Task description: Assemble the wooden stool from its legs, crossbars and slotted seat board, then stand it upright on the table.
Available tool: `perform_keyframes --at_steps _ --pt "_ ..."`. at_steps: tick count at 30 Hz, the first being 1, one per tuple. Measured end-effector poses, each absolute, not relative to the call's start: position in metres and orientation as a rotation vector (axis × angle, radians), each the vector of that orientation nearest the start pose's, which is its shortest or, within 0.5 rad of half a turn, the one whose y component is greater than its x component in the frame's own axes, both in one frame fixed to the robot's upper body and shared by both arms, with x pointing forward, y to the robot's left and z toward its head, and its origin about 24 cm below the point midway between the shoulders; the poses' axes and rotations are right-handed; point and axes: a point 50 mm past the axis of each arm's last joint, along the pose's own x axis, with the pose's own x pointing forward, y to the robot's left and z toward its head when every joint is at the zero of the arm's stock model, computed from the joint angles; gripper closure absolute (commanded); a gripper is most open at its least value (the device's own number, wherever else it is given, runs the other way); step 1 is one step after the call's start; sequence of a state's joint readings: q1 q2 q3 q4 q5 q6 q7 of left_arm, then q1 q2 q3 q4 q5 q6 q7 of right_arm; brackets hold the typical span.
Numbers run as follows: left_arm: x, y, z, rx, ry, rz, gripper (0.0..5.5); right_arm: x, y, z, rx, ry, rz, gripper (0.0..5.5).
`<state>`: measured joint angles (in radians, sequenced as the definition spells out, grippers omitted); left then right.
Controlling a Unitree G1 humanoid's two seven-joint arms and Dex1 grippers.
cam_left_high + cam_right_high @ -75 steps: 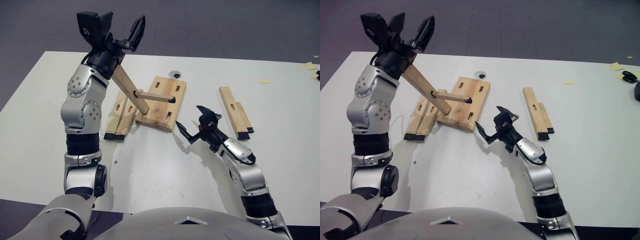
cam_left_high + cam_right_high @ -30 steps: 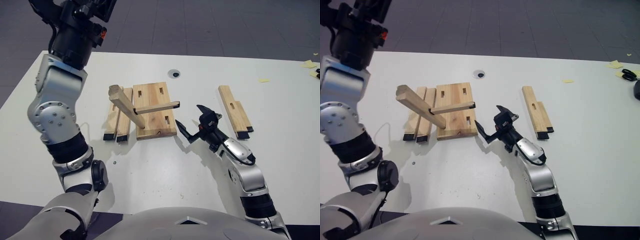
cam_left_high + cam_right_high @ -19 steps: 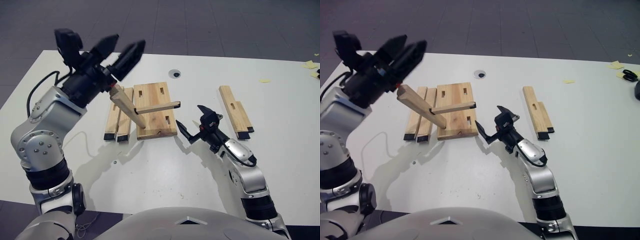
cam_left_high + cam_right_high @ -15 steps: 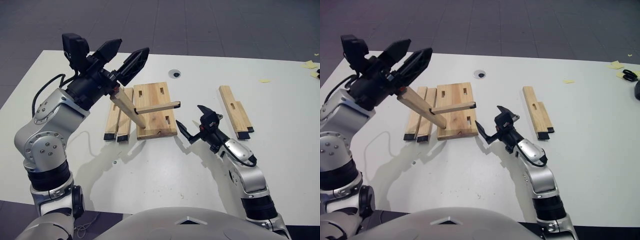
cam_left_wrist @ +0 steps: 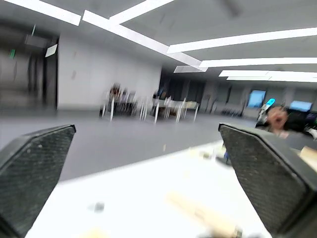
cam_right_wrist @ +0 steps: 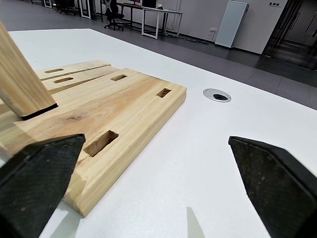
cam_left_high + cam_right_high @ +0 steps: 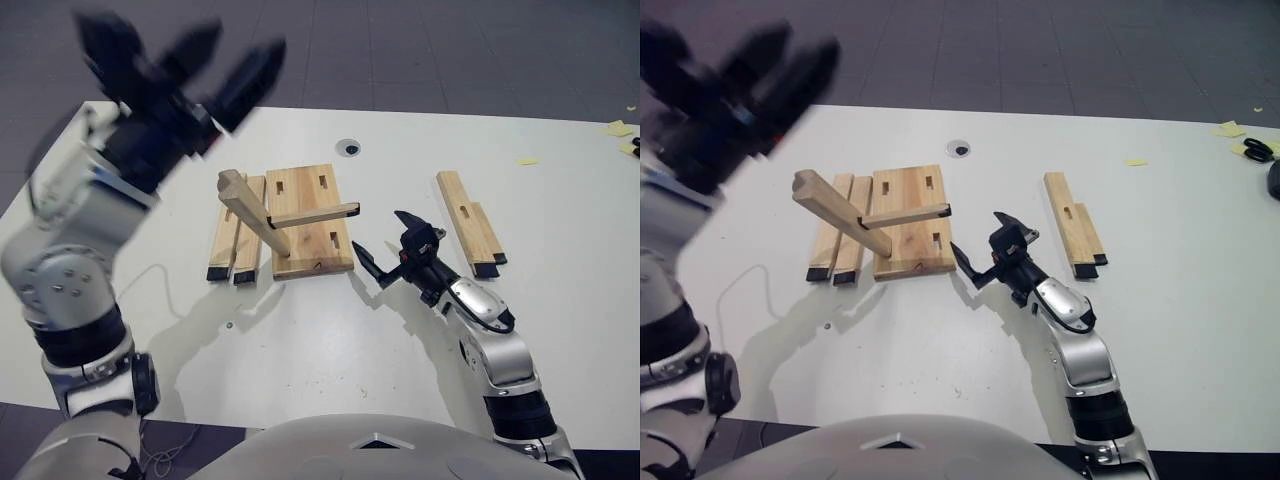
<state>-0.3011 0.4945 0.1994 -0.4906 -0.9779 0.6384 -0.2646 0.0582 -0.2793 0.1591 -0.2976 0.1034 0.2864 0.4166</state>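
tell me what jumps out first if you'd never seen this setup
One leg slants up from the seat board lying on the table, a crossbar jutting from it. The left gripper hangs open high on the left, and the right gripper sits open beside the board's near right corner.

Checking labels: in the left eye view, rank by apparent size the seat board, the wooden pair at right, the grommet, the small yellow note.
Seat board
wooden pair
grommet and yellow note look alike, unranked.
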Motion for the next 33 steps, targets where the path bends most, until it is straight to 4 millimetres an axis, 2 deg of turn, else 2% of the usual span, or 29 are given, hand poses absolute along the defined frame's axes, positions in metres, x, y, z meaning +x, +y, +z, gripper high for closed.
perform_keyframes --at_steps 4,12,18,21,25,30,33 --pt "0.25 0.167 0.202 -0.223 -0.225 -0.698 0.13 0.232 -0.136 0.066 -0.158 0.108 0.588 0.1" --pt "0.256 0.163 0.202 -0.345 -0.247 -0.68 0.13 0.232 -0.137 0.066 -0.161 0.113 0.582 0.1" --pt "0.278 0.158 0.214 -0.345 -0.234 -0.666 0.13 0.236 -0.136 0.059 -0.203 0.138 0.52 0.1" --pt "0.288 0.159 0.228 -0.365 -0.286 -0.644 0.13 0.245 -0.138 0.055 -0.239 0.153 0.452 0.1" --pt "0.31 0.182 0.251 -0.408 -0.387 -0.467 0.13 0.271 -0.135 0.057 -0.263 0.142 0.385 0.1" --pt "0.32 0.189 0.251 -0.456 -0.396 -0.386 0.13 0.298 -0.124 0.06 -0.25 0.16 0.424 0.1" --pt "0.321 0.188 0.248 -0.459 -0.386 -0.383 0.13 0.308 -0.121 0.05 -0.296 0.232 0.467 0.1"
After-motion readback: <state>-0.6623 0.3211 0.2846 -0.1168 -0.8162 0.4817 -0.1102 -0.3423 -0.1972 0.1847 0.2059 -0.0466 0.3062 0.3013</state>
